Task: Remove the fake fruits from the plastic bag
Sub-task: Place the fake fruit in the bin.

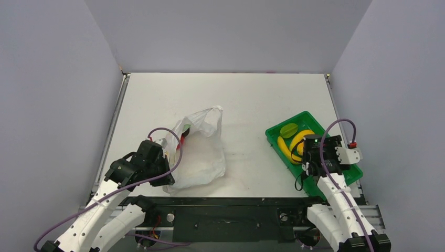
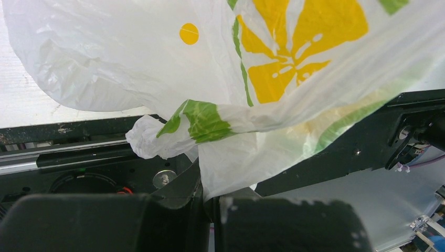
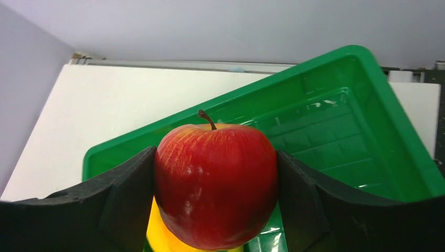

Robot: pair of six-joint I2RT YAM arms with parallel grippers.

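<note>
**White table [image 1: 252,100], pale grey walls [image 1: 225,31]: plastic bag [image 1: 202,152] near left, green tray [image 3: 315,66] at right.**
Your left gripper [image 2: 210,202] is closed tight on a fold of the plastic bag, which slumps crumpled on the table by its near-left edge. Your right gripper [image 3: 215,202] has its jaws spread wide and clamped on a red apple [image 3: 215,173] above the green tray, where yellow bananas [image 1: 294,144] and a green fruit [image 1: 288,128] lie. Plain walls enclose three sides.
</note>
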